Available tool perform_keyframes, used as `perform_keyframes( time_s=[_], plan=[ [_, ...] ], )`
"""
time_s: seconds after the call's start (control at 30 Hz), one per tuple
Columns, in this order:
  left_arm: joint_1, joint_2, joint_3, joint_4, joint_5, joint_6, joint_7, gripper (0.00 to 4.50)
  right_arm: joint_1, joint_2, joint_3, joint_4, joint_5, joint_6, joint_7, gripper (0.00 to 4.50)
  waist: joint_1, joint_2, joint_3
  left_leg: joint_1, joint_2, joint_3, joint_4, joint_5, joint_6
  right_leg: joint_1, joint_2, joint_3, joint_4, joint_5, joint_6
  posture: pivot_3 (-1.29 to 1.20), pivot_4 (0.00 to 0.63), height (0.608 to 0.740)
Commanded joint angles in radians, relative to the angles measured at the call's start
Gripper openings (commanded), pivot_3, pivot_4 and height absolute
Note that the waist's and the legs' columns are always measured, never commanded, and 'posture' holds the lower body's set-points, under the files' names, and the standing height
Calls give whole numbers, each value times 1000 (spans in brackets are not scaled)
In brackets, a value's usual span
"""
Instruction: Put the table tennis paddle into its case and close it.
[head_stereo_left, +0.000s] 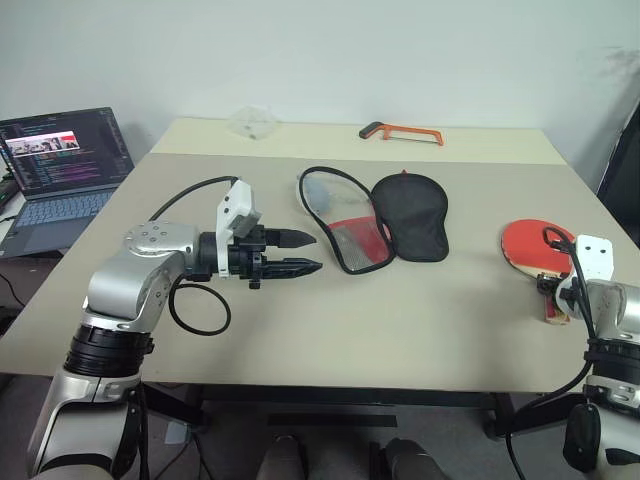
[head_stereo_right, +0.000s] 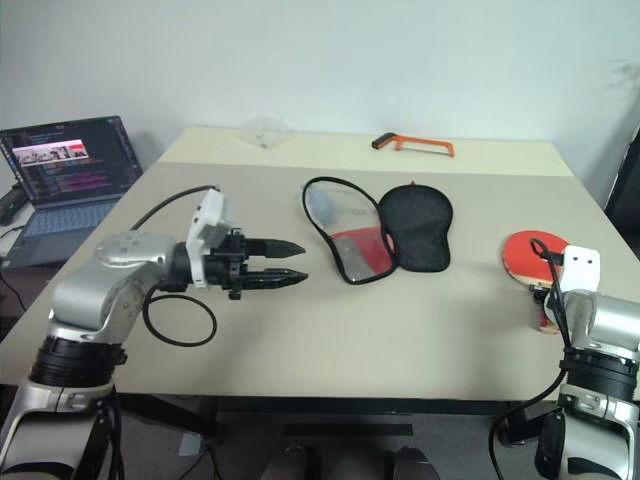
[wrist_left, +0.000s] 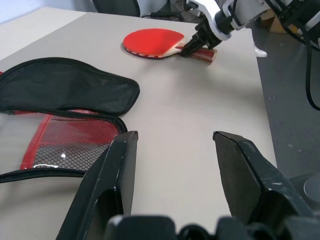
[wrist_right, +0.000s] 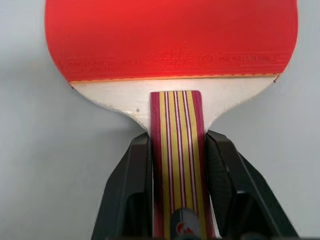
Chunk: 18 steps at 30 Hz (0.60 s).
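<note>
Paddle (head_stereo_left: 532, 247) lies flat at the table's (head_stereo_left: 400, 330) 4 o'clock edge, right fingers (wrist_right: 131, 192) clamped on its handle. Case (head_stereo_left: 375, 220) lies unzipped near table centre; left fingers (wrist_left: 240, 170) released, at 9 o'clock of it. Advice: keep the grip square, lift level, then carry toward the opening.
</note>
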Motion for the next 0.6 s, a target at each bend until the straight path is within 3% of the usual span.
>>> perform_keyframes(
  time_s=[0.03,0.2,0.37,0.6],
  plan=[
    [-5,18,37,-26,1,-14,12,2620,-120,20,78,-106,1,-51,-20,1093,-9,1,0,0,0,0,0,0,0,0,0,0,0,0,0,0,150,740],
    [12,25,48,-47,-8,-2,27,2620,-317,125,165,-19,7,-123,-53,1093,-26,2,1,0,1,-1,-5,0,0,-2,2,0,1,-1,-3,0,150,740],
    [27,21,49,-76,-15,12,44,2620,-466,263,224,204,6,-267,-72,1093,-26,2,1,0,1,0,-10,0,0,-3,1,-1,-1,-1,-5,0,150,740],
    [79,31,79,-146,-36,49,73,2620,-530,377,211,434,19,-395,-129,1093,-7,1,1,-2,0,0,-13,0,0,-5,0,-2,-2,-1,-5,0,150,740]
  ],
)
